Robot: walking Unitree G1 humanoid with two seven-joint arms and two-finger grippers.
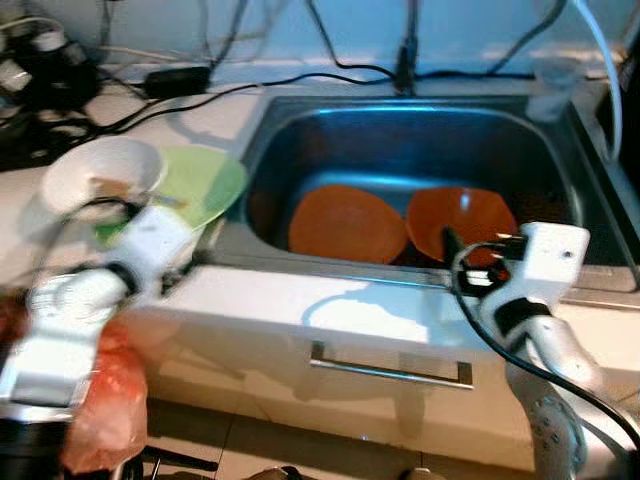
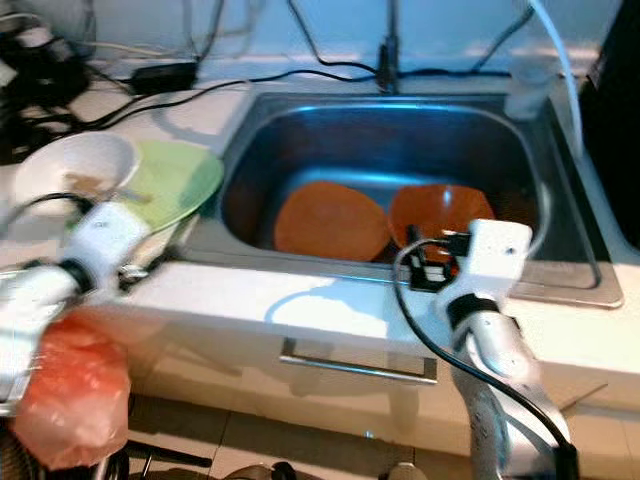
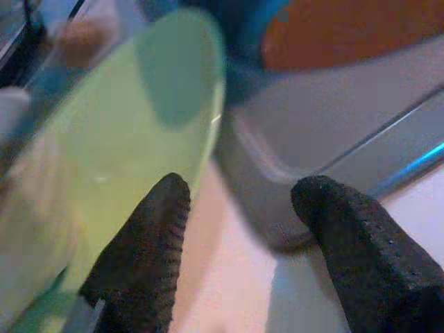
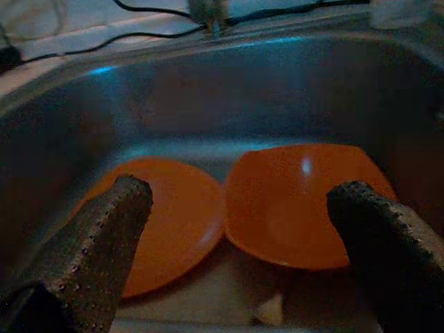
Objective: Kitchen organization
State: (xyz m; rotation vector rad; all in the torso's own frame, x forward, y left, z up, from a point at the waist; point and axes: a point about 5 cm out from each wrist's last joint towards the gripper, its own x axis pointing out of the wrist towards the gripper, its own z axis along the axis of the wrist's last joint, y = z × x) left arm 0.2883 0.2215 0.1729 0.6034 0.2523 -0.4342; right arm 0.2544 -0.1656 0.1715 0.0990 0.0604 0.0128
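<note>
Orange plate (image 1: pixel 346 224), orange bowl (image 1: pixel 462 220), steel sink (image 1: pixel 400 130)

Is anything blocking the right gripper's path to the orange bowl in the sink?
Nothing visible does. The right gripper, fingers open, hangs over the sink's front edge, pointing at the orange bowl. The orange plate lies beside the bowl, not across the approach.

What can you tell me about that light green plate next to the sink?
The light green plate is round, shallow and smooth, plastic by the look of it. It lies on the white countertop just left of the steel sink, its rim reaching the sink's edge. A white bowl overlaps its far left side. The left gripper is open at the plate's near rim, one finger over the plate, not clamping it.
</note>
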